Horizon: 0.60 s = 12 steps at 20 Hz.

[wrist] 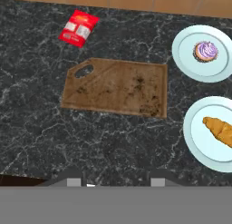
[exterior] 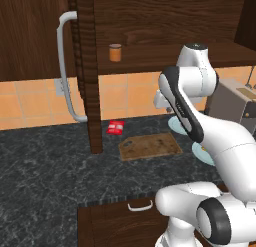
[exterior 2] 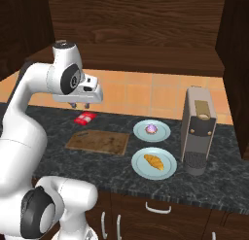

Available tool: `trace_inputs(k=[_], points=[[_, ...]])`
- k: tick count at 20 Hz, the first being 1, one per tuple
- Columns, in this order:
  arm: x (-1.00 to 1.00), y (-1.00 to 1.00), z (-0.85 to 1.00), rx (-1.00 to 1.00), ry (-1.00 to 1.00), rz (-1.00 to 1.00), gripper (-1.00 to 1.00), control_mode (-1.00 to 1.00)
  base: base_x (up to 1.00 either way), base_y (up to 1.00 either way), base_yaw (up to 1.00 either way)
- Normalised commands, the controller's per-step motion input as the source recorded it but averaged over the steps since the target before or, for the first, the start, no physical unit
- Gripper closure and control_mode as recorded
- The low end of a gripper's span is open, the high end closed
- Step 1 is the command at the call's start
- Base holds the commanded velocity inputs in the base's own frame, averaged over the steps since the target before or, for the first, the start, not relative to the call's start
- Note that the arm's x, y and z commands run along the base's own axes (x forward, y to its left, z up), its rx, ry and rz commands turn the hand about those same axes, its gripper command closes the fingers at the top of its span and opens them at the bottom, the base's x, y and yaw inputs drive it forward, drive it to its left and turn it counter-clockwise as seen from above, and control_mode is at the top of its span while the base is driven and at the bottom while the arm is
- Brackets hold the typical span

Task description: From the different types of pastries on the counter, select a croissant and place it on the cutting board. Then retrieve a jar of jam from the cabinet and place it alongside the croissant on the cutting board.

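Claw [exterior 2: 78,106] high above counter [exterior 2: 63,161], jaws closed, holding nothing. Croissant [wrist: 219,130] on near plate [wrist: 199,143], long axis slanting diagonally across plate in hand view.

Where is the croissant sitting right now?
The croissant lies on the nearer pale-blue plate on the counter, right of the bare cutting board in the right base view, in front of the plate holding the purple-topped pastry.

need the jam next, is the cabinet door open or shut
Open: the cabinet door stands swung out edge-on, and the jar of jam sits exposed on its shelf.
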Motion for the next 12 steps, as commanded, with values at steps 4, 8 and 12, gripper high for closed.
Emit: trace_inputs(k=[4, 8, 12], points=[[0.0, -0.06, -0.21, 0.0, 0.04, 0.09, -1.0, -1.0, 0.0, 0.0, 0.0], [0.0, -0.49, -0.03, -0.01, 0.01, 0.26, -1.0, -1.0, 0.0, 0.0, 0.0], [-0.25, -0.74, 0.0, -0.1, 0.05, 0.26, -1.0, -1.0, 0.0, 0.0, 0.0]])
